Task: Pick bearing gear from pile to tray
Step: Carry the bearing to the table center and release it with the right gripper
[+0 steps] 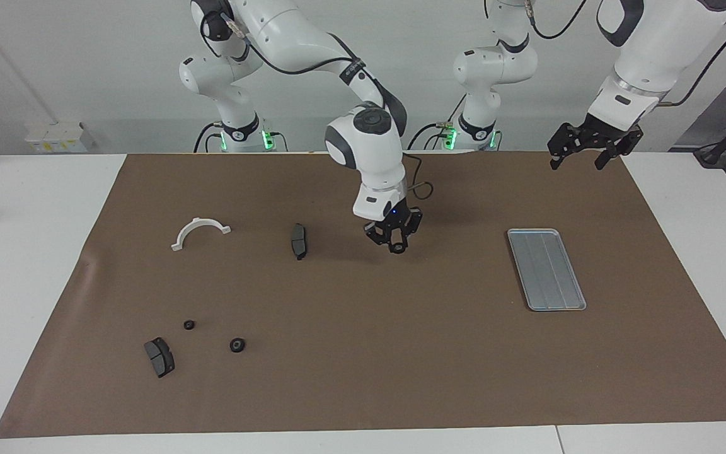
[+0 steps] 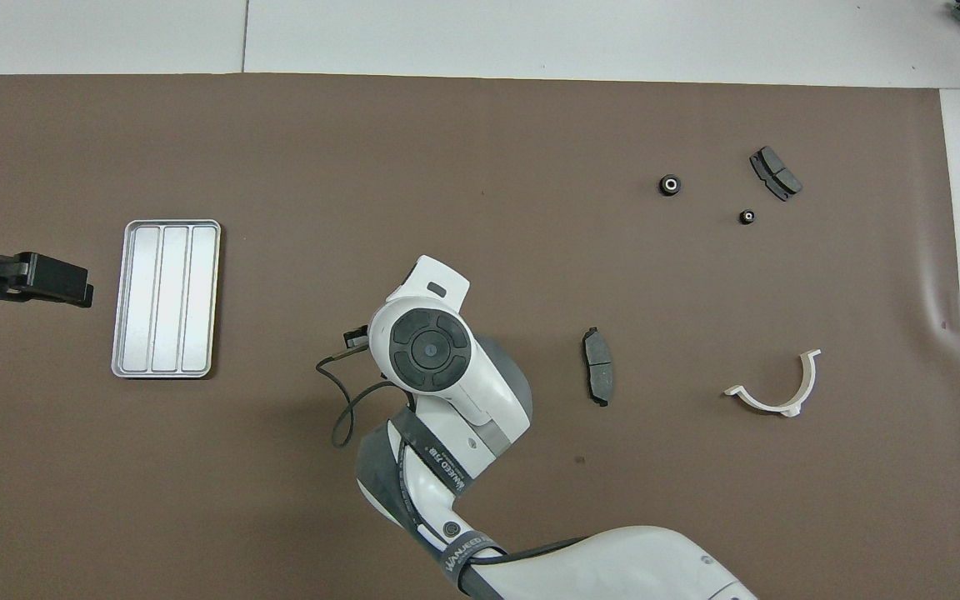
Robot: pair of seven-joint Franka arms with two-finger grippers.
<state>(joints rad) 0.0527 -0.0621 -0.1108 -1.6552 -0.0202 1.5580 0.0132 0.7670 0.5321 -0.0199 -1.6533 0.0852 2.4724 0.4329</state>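
Black and round, a small bearing gear sits pinched in the right gripper, up over the brown mat well short of the grooved silver metal tray. The left gripper waits with fingers spread high up beside one of the tray's long sides. That fingertip hold looks thin, so a jolt could drop the gear onto the mat.

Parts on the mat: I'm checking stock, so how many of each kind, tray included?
Brake pads: 2
Gears: 2 on the mat, 1 in the right claw
Bracket: 1
Tray: 1
Total: 7
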